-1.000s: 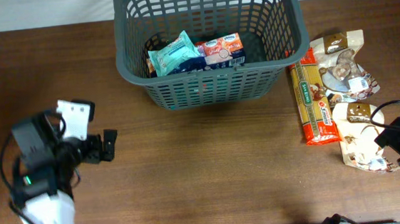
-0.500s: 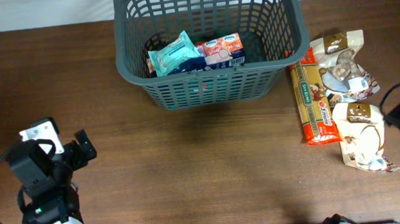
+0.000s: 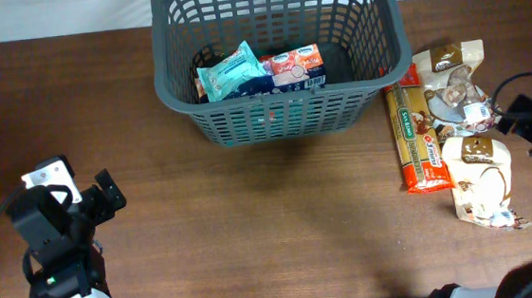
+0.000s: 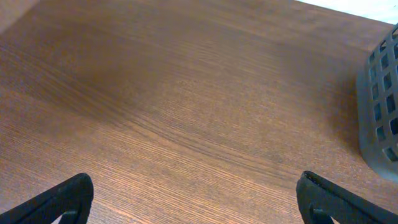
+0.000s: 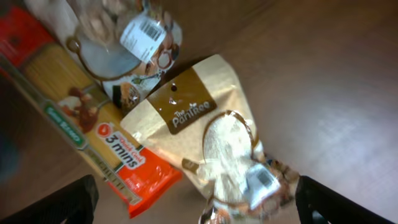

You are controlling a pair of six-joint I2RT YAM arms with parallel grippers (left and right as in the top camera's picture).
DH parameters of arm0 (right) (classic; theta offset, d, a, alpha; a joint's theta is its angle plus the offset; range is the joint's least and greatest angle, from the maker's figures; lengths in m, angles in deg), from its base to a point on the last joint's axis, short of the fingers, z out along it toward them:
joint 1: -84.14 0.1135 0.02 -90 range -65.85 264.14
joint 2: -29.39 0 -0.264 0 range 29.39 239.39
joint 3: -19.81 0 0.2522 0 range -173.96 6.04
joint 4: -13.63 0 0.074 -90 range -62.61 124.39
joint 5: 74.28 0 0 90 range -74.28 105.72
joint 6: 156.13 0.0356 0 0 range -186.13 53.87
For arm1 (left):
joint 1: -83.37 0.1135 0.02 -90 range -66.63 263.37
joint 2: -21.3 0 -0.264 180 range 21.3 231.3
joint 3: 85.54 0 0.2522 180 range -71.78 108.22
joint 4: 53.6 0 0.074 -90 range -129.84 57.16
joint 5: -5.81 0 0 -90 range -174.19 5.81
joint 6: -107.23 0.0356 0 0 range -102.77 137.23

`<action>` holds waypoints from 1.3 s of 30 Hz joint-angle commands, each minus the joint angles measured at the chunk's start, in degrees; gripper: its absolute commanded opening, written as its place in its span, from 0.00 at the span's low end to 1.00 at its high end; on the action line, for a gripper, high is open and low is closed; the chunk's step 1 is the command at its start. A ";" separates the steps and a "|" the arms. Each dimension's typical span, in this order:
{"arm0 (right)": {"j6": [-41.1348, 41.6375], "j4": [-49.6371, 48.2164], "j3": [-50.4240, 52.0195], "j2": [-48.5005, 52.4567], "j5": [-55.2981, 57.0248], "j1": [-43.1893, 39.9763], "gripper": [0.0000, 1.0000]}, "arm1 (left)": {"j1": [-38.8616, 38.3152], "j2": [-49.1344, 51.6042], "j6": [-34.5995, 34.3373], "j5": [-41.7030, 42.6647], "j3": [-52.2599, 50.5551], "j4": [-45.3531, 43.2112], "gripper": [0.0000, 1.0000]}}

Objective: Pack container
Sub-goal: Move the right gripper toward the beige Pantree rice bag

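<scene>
The container (image 3: 272, 110), a dark grey slotted basket, stands at the back centre of the table. It holds a teal packet (image 3: 230, 71) and a red and white packet (image 3: 294, 65). Its corner shows in the left wrist view (image 4: 379, 106). My left gripper (image 3: 108, 195) is open and empty over bare wood at the front left (image 4: 196, 208). My right gripper (image 3: 521, 119) is open and empty above a cream pouch (image 5: 211, 137), which lies to the right of the basket (image 3: 480, 175).
A long spaghetti pack (image 3: 415, 137) lies just right of the basket, and it shows in the right wrist view (image 5: 93, 137). A second pouch with a clear window (image 3: 451, 87) lies behind the cream pouch, also in the right wrist view (image 5: 118, 43).
My left arm has drawn back toward the front left and then stopped. My right arm has moved slightly toward the back, still beside the pouches.
</scene>
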 commanded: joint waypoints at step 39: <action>-15.23 -16.76 19.26 13.94 1.03 -0.44 0.99 | 0.35 -0.26 -0.74 -0.46 -0.42 -0.17 0.99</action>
